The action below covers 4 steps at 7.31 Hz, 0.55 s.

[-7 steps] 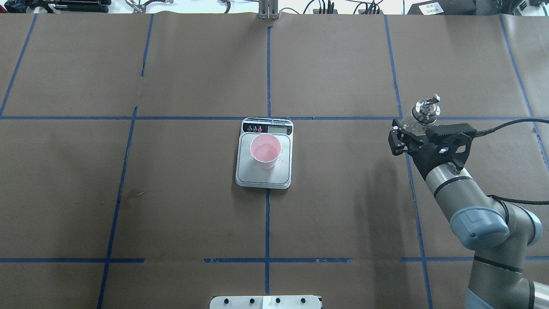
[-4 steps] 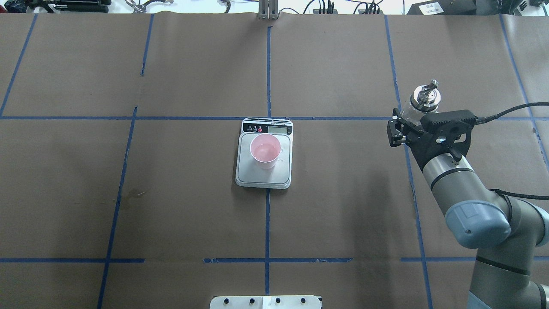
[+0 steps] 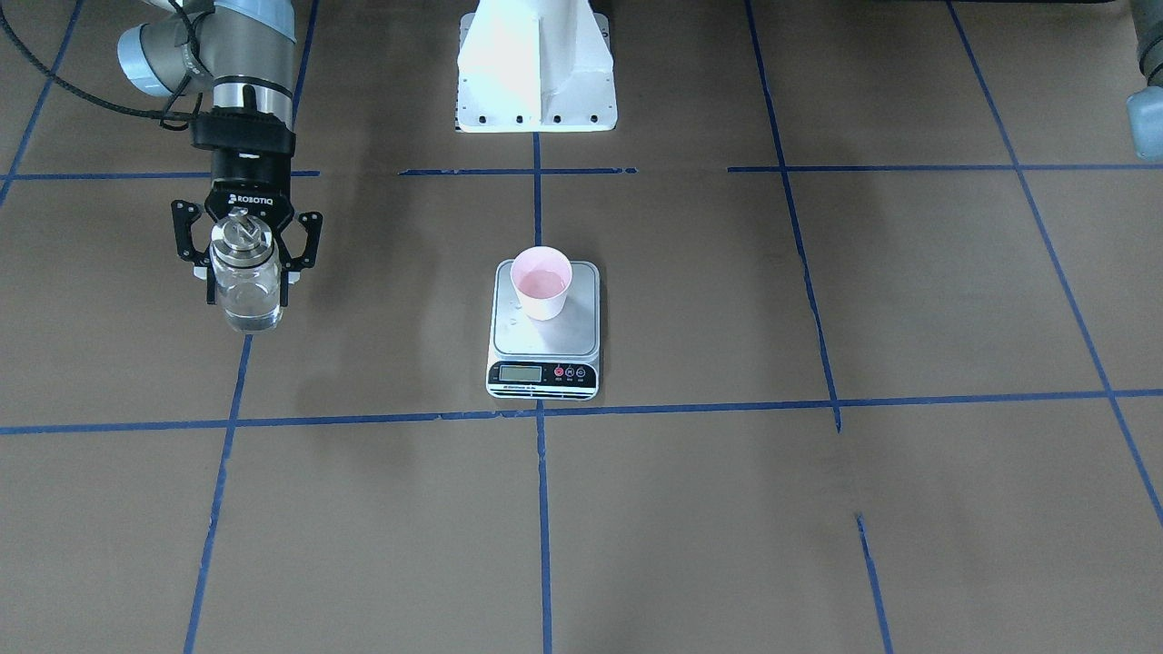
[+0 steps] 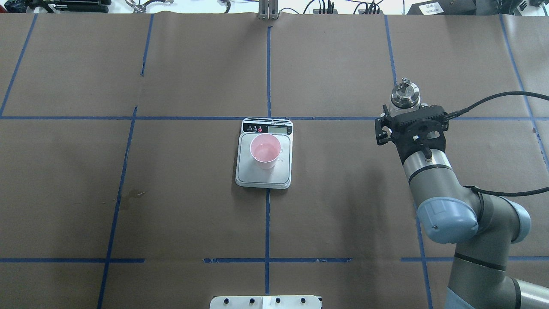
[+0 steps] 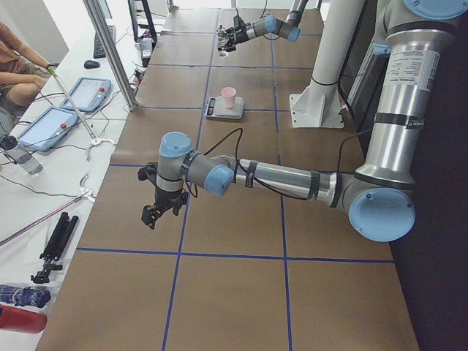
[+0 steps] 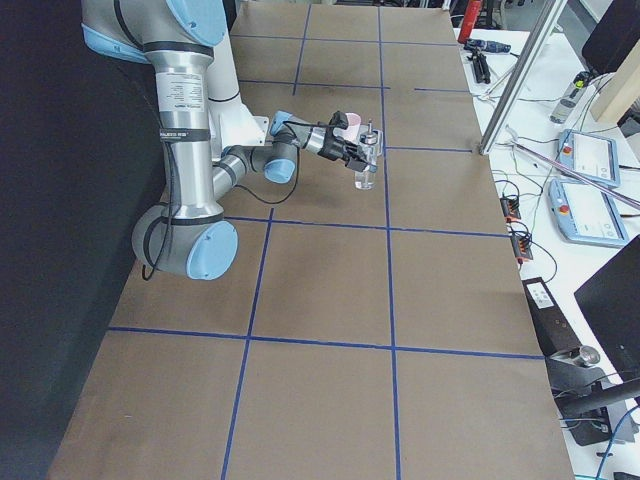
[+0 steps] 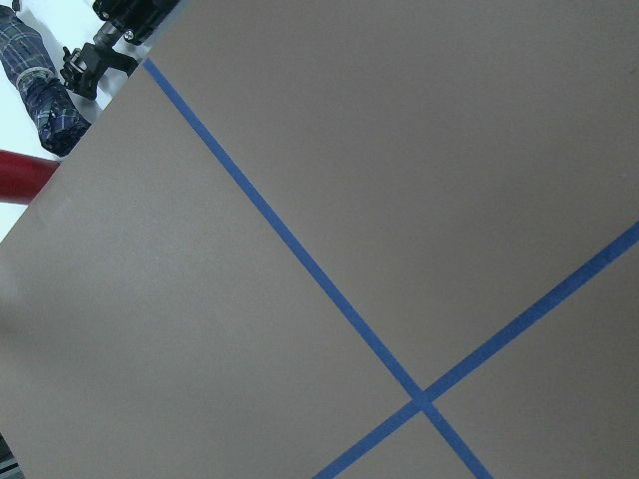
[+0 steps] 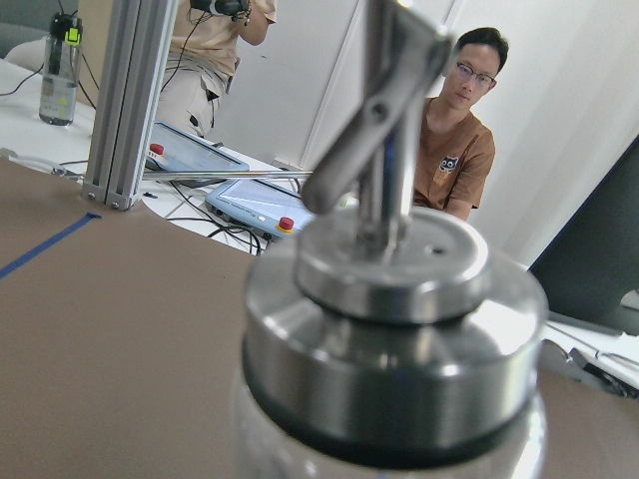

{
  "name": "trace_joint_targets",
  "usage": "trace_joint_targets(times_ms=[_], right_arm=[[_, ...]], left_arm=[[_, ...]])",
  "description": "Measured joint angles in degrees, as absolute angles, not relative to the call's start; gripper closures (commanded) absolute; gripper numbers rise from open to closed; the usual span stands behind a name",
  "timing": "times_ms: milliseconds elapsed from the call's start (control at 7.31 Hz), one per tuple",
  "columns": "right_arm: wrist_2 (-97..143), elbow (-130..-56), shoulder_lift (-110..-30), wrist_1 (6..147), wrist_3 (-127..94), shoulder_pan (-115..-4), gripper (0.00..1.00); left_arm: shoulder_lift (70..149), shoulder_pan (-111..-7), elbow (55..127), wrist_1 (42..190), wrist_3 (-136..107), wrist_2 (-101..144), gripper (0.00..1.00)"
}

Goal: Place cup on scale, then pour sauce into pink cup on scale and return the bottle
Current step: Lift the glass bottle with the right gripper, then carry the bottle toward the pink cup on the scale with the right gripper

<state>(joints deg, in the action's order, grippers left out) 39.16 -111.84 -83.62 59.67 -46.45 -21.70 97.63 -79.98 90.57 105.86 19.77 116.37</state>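
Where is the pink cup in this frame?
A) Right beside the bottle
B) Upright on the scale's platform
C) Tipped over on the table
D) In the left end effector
B: the cup stands upright on the scale, well apart from the bottle held in the right end effector.

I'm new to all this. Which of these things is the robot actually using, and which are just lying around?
In the job:
- pink cup
- scale under it
- bottle, held by the right gripper

Just lying about, off to the side:
- tablet
- black tripod
- red cylinder
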Motion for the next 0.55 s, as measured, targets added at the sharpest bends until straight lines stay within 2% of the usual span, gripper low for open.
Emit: trace_joint_targets(times_ms=[547], right_arm=[[33.54, -110.39, -79.91, 62.41, -33.34, -19.66, 1.0]], left_arm=[[96.05, -81.02, 90.61, 105.93, 20.01, 116.75, 0.0]])
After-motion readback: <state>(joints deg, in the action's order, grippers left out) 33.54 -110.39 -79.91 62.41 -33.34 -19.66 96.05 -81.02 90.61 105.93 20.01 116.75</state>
